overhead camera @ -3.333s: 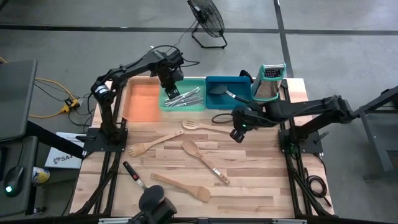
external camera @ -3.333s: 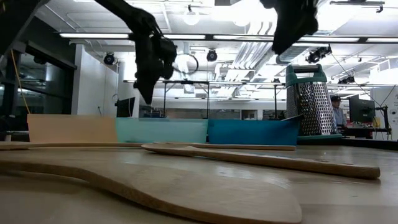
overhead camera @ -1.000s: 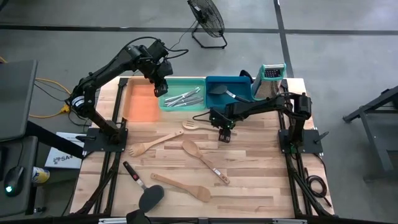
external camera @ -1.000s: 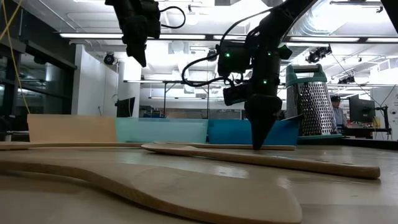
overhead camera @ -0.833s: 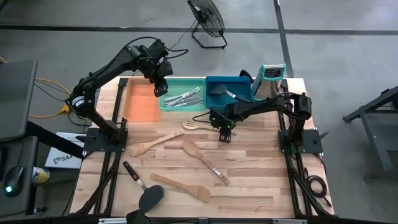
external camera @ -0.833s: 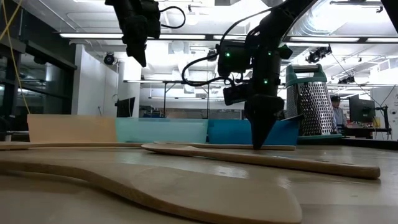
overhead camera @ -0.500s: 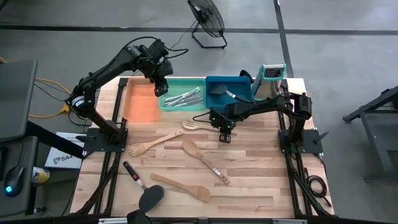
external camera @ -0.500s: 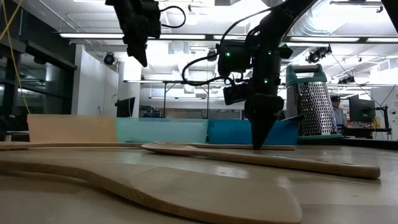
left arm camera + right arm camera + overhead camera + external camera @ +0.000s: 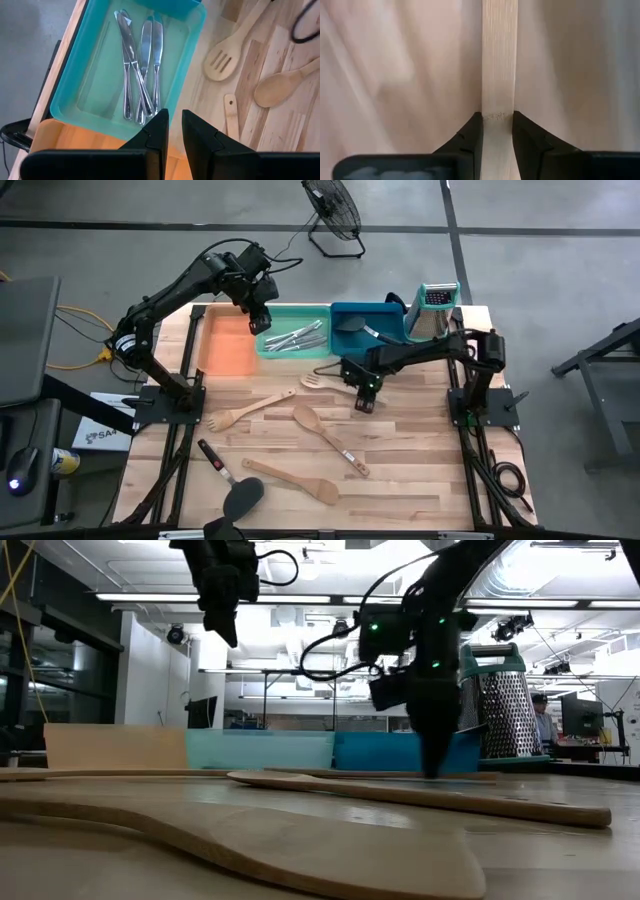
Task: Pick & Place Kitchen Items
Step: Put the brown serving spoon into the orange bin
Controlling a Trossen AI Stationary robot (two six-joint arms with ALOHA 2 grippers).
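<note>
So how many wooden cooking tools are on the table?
4. A slotted spoon lies by the teal tray, its handle in the right gripper. A fork lies left of it, a spoon mid-table, and a spatula nearest the front. None looks hidden.

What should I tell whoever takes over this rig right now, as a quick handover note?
Right tool: shut on the slotted wooden spoon's handle, low over the table near the blue tray.
Left tool: slightly open, empty, hovering over the green tray.
Done: silver cutlery in the green tray; a black turner in the blue tray.
Left: wooden fork, wooden spoon, wooden spatula, black turner on the table. Orange tray holds nothing.
</note>
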